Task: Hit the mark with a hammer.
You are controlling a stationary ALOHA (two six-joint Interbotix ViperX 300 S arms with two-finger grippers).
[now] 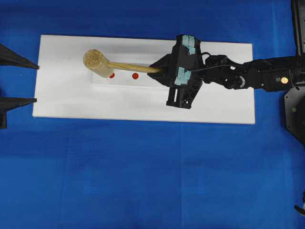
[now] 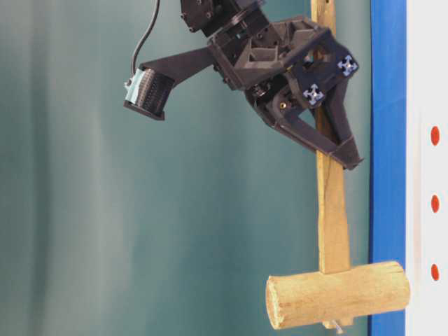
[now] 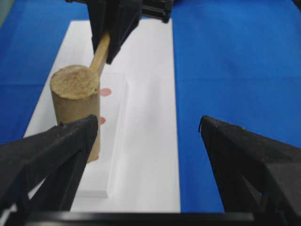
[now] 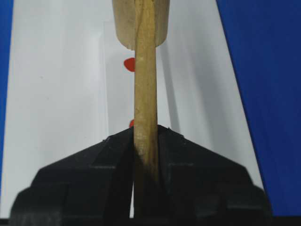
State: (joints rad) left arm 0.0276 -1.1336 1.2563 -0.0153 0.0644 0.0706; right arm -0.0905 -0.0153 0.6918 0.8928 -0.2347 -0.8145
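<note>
The wooden hammer (image 1: 96,61) lies over the white board (image 1: 214,105), its handle pointing right. My right gripper (image 1: 158,70) is shut on the handle (image 4: 146,94), well back from the head (image 4: 141,23). The head's face (image 2: 402,283) is down at the board's surface, beside the end mark of a row of red marks. One red mark (image 1: 135,76) lies bare under the handle, another (image 1: 112,75) peeks out beside the head. My left gripper (image 3: 148,125) is open and empty at the board's left end, its fingertips (image 1: 35,100) level with the edge.
The marks sit on a thin raised white strip (image 3: 117,141) on the board. Blue cloth (image 1: 143,181) surrounds the board. The right arm (image 1: 257,76) stretches over the board's right end.
</note>
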